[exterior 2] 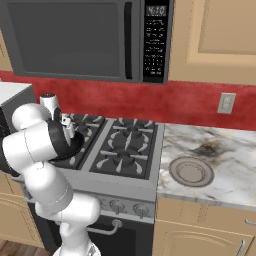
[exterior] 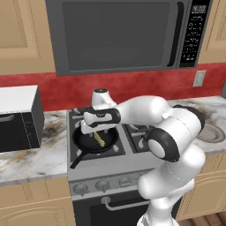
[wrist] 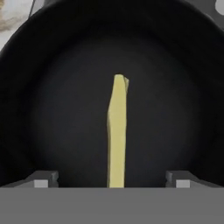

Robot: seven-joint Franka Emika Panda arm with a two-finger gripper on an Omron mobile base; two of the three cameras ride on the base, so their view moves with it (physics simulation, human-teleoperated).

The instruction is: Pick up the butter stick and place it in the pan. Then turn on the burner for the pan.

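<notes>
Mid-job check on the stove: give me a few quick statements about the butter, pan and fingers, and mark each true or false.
1. The butter stick lies inside the pan. True.
2. The fingers are clamped on the butter stick. False: they stand wide apart, one on each side of it, not touching it.
3. The pan sits on the front left burner of the stove, its handle pointing toward the front edge. True.
4. The grey plate is on the stove next to the pan. False: it rests on the marble counter right of the stove.
5. The microwave door above the stove hangs open. False: it is closed.
</notes>
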